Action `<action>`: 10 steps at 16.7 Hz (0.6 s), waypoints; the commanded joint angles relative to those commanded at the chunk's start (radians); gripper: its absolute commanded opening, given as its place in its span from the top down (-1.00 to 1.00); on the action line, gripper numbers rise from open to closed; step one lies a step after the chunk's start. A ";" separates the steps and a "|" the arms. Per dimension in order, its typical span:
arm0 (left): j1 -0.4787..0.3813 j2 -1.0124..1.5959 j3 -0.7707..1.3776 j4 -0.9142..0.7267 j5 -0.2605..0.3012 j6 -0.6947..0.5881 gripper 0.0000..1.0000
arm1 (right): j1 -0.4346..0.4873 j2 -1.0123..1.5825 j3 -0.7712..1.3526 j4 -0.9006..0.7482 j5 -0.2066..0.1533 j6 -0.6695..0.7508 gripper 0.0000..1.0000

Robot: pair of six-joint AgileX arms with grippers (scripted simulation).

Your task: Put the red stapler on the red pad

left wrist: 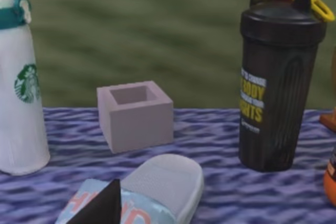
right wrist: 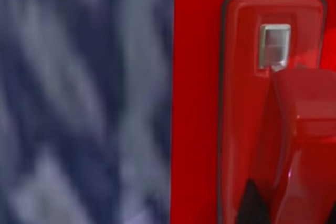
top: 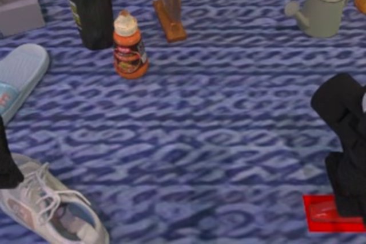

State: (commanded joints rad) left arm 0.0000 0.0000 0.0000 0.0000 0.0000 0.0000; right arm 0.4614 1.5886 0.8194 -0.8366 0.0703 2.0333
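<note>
The right arm's black claw [top: 347,207] is sitting low over the flat bright red pad [top: 316,222]. Under it, the small shiny red stapler [right wrist: 273,114] is lying on that pad. I cannot tell if the claw is gripping it; the left arm is waiting at the left edge.

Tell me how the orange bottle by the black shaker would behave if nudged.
The orange bottle stands upright, narrow at its cap and taller than wide, so a push near the top would probably tip it. Its rounded body suggests it would roll once down. The label looks glossy, perhaps slippery.

Even, soft light throughout; glare streaks the red stapler [right wrist: 294,129]; the cloth beside it is blurred.
</note>
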 joint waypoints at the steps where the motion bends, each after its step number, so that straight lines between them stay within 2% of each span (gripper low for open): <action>1: 0.000 0.000 0.000 0.000 0.000 0.000 -1.00 | 0.000 0.000 0.000 0.000 0.000 0.000 0.85; 10: 0.000 0.000 0.000 0.000 0.000 0.000 -1.00 | 0.000 0.000 0.000 0.000 0.000 0.000 -0.51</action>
State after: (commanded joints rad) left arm 0.0000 0.0000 0.0000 0.0000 0.0000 0.0000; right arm 0.4614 1.5886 0.8194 -0.8366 0.0703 2.0333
